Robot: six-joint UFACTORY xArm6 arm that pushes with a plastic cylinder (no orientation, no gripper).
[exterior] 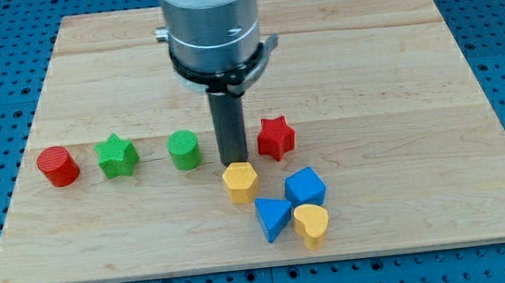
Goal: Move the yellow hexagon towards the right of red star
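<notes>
Yellow hexagon (240, 181) just below my upright tip (234, 161), beside red star (275, 138).

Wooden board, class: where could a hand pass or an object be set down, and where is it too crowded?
Free: the board right of the red star and blue cube; the top strip; the bottom-left corner below the red cylinder and green star. Crowded: around my tip, just above the yellow hexagon, with the blue triangle and yellow heart nearby.
</notes>
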